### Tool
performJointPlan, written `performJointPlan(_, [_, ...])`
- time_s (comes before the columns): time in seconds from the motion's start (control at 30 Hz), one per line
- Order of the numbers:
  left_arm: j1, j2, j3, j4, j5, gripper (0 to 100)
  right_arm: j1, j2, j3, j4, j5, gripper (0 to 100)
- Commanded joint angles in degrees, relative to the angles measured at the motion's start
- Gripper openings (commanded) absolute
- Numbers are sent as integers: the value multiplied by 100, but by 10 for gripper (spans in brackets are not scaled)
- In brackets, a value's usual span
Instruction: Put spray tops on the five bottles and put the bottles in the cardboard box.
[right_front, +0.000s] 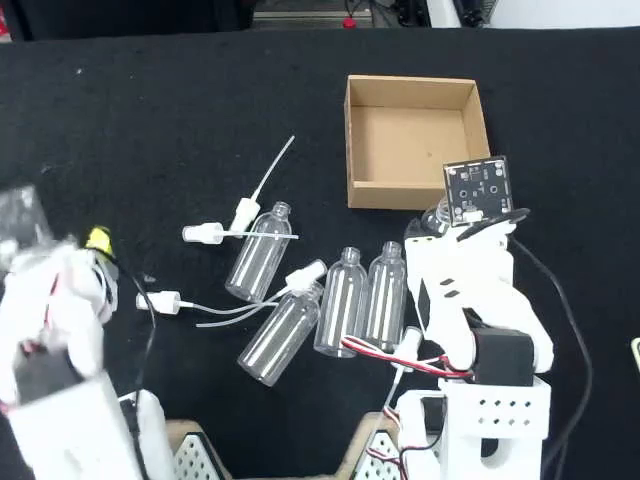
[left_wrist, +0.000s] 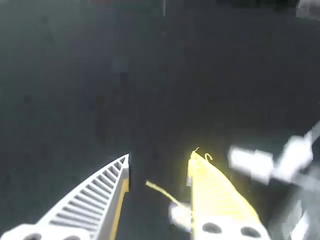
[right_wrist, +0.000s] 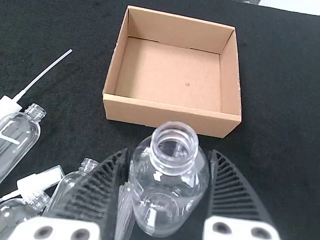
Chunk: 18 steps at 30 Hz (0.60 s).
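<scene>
Right arm: stretched forward from its base at the near edge of the tabletop (right_front: 150, 120), wrist pitched down. Right end effector (right_wrist: 167, 155) closed around a clear bottle (right_wrist: 170, 185). The bottle is upright with its neck open and no spray top on it, just in front of the cardboard box (right_front: 395, 195), near the front wall.

Left arm: at the left side of the tabletop. Left end effector (left_wrist: 159, 156) moderately wide, nothing between the fingers, above bare black surface.

Four other bottles (right_front: 258, 250) (right_front: 282, 335) (right_front: 343, 303) (right_front: 386, 295) lie on their sides mid-tabletop, uncapped. Loose spray tops (right_front: 203, 234) (right_front: 245, 212) (right_front: 160, 300) (right_front: 305, 275) lie among and just beside them.
</scene>
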<state>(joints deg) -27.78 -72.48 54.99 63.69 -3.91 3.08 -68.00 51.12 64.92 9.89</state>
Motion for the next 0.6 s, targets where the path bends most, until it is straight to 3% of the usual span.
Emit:
performJointPlan(0.0, [752,2813,-1455,1345,404,191,70,-13,-268,9,-9,162])
performJointPlan(0.23, [1420,5345,-2334,1978,1943,191,70,-13,13,-26,-158,162])
performJointPlan(0.57, [1385,6251,-2475,1618,2585,193,70,-13,4,-26,-158,163])
